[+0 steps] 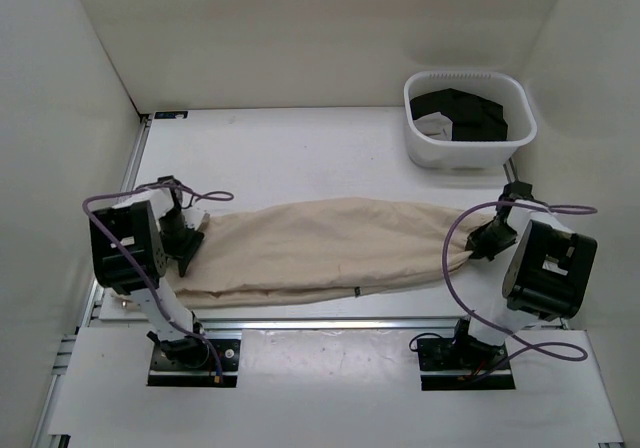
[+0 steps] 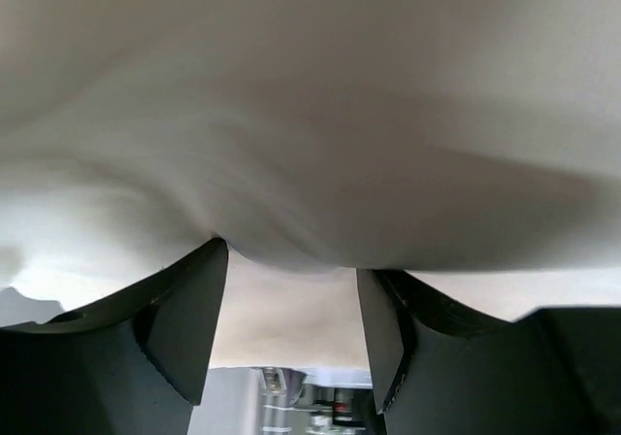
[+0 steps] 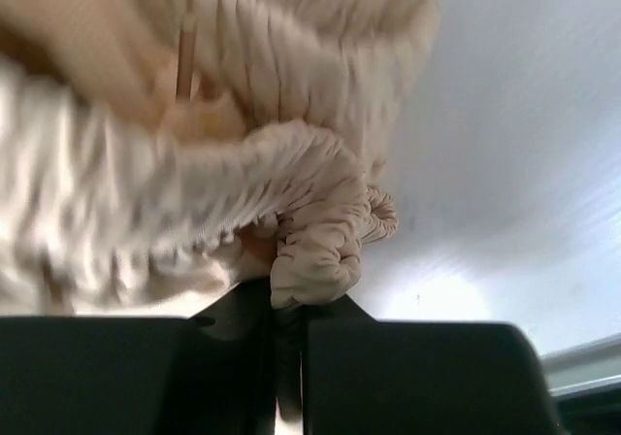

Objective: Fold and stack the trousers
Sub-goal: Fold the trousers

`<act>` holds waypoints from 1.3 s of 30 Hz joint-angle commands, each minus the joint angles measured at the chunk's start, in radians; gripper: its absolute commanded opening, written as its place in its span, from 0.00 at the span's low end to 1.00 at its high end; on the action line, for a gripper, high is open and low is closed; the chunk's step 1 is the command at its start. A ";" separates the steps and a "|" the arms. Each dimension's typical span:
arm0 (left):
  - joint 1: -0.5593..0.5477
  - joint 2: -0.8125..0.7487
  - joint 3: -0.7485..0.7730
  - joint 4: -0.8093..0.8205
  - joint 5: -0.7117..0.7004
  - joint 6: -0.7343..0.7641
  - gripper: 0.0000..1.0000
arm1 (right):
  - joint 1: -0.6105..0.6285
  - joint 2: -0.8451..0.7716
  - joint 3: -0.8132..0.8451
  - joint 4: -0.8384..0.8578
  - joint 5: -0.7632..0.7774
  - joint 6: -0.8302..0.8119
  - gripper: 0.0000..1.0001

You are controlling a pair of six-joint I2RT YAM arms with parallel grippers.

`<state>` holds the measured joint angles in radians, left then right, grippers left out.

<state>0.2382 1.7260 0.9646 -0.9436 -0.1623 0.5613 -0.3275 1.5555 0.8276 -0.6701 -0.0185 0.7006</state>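
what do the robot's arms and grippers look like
The left arm and right arm each have white links, a boxy black wrist housing and a looping purple cable. The left gripper and right gripper have black wedge-shaped fingers.

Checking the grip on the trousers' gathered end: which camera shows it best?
Right wrist view: the gathered end is close up, pinched in the right hand. The top view shows it small; the left wrist view shows only smooth cloth.

Blurred trousers [image 2: 310, 144] fill the left wrist view, their edges cut off; the left gripper [image 2: 291, 260] is not clamping them.
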 commanded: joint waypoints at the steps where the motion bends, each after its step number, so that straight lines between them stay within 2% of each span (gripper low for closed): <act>1: -0.092 0.062 0.069 0.144 0.060 -0.087 0.67 | -0.024 0.014 0.126 0.155 0.195 -0.059 0.00; 4: -0.180 0.119 0.172 0.120 0.060 -0.112 0.67 | -0.024 -0.018 0.263 0.031 0.351 -0.091 0.00; 5: -0.207 0.133 0.204 0.105 0.082 -0.124 0.67 | -0.024 -0.029 0.360 0.000 0.377 -0.136 0.00; 8: -0.237 0.182 0.321 0.053 0.113 -0.153 0.67 | -0.015 -0.041 0.487 -0.083 0.443 -0.267 0.00; 10: -0.266 0.205 0.371 0.043 0.113 -0.162 0.68 | 0.045 -0.064 0.567 -0.105 0.489 -0.331 0.00; 13: -0.297 0.205 0.390 0.031 0.087 -0.163 0.71 | 0.223 -0.095 0.607 -0.131 0.601 -0.418 0.00; 14: -0.309 0.205 0.390 0.031 0.069 -0.163 0.71 | 0.345 -0.095 0.607 -0.140 0.626 -0.441 0.00; 16: -0.309 0.228 0.390 0.031 0.049 -0.172 0.72 | 0.480 -0.072 0.625 -0.166 0.673 -0.441 0.00; 17: -0.309 0.237 0.390 0.031 0.037 -0.172 0.72 | 0.616 -0.036 0.625 -0.177 0.716 -0.441 0.00; 19: -0.309 0.276 0.379 0.031 0.015 -0.172 0.72 | 0.749 0.018 0.657 -0.201 0.753 -0.423 0.00; 20: -0.309 0.291 0.379 0.031 0.001 -0.172 0.72 | 0.871 0.096 0.707 -0.210 0.767 -0.412 0.00; 22: -0.309 0.322 0.379 0.045 -0.014 -0.181 0.72 | 0.973 0.200 0.798 -0.239 0.795 -0.386 0.00; 23: -0.309 0.342 0.379 0.055 -0.014 -0.181 0.72 | 1.055 0.321 0.859 -0.290 0.808 -0.377 0.00; 24: -0.309 0.342 0.379 0.055 -0.005 -0.181 0.72 | 1.093 0.386 1.006 -0.321 0.827 -0.362 0.00; 25: -0.309 0.342 0.388 0.055 0.004 -0.181 0.72 | 1.157 0.447 1.086 -0.386 0.848 -0.349 0.00; 26: -0.309 0.342 0.388 0.055 0.004 -0.192 0.72 | 1.183 0.554 1.157 -0.407 0.848 -0.349 0.00; 28: -0.309 0.342 0.398 0.055 0.020 -0.192 0.72 | 1.235 0.656 1.292 -0.430 0.835 -0.302 0.00; 30: -0.309 0.351 0.407 0.055 0.020 -0.201 0.72 | 1.246 0.684 1.308 -0.421 0.806 -0.259 0.00; 34: -0.309 0.351 0.407 0.055 0.020 -0.201 0.72 | 1.246 0.660 1.230 -0.376 0.762 -0.115 0.00; 39: -0.309 0.360 0.433 0.055 0.020 -0.210 0.72 | 1.275 0.600 1.073 -0.217 0.645 -0.165 0.00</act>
<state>-0.0761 2.0174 1.4052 -0.9798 -0.1135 0.3687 0.9306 2.2337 1.9541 -0.9764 0.6884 0.5152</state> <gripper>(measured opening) 0.720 0.124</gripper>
